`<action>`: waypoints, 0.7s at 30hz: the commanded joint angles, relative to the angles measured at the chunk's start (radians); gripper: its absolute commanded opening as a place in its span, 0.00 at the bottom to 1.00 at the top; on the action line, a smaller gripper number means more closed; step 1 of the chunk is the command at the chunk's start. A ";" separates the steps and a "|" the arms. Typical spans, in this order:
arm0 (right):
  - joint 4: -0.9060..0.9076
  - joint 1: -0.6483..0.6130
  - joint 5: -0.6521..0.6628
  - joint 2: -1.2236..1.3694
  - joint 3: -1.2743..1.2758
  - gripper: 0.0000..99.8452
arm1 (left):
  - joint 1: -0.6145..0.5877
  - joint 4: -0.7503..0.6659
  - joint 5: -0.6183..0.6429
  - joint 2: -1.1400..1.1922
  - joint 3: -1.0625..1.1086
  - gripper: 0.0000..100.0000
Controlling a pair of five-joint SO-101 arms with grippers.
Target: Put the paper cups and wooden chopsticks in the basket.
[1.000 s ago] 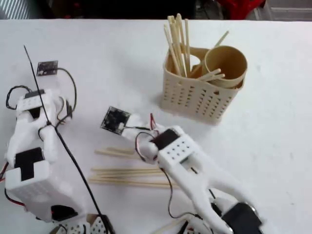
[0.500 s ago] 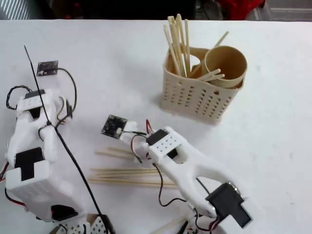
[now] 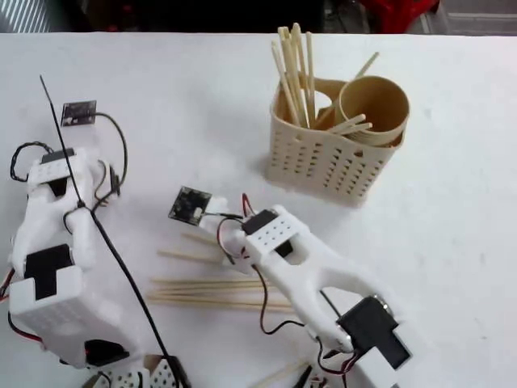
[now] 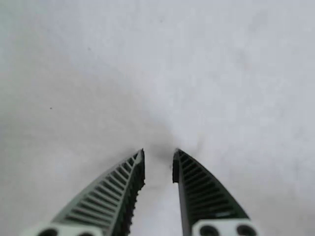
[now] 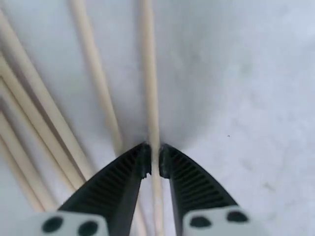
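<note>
1. The right gripper (image 5: 154,160) is down at the white desk (image 3: 186,97), and its fingers pinch a single wooden chopstick (image 5: 149,73) between their tips.
2. That chopstick lies flat on the desk. A neighbouring chopstick (image 5: 93,73) lies just beside it, outside the fingers.
3. More loose chopsticks (image 3: 210,293) lie in a rough row on the desk in front of the arms, near the right gripper.
4. The perforated cream basket (image 3: 319,166) stands farther back on the desk, well apart from the loose sticks. It already holds a paper cup (image 3: 373,109) and a cluster of upright chopsticks (image 3: 295,73).
5. The left gripper (image 4: 157,156) points at bare desk, its fingers slightly apart and holding nothing.
6. The step in hand appears to be lifting the pinched chopstick.
7. To do it well, the grip should be firm before the lift, since a thin round stick can roll or swivel between the tips.
8. A straight upward lift would likely keep the neighbouring stick from being dragged along.
9. The stick is long, so it may tilt once off the desk.
10. The carry should bring one end over a free gap in the basket, away from the cup and the upright sticks, before the fingers let go.
</note>
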 commanded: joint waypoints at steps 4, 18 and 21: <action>0.067 0.042 -0.063 -0.245 -0.012 0.02 | 0.004 -0.015 0.011 -0.018 -0.012 0.11; 0.334 0.124 -0.077 -0.717 -0.509 0.02 | 0.004 -0.015 0.012 -0.018 -0.012 0.11; 0.188 0.165 -0.153 -0.704 -0.614 0.02 | 0.004 -0.015 0.012 -0.018 -0.012 0.11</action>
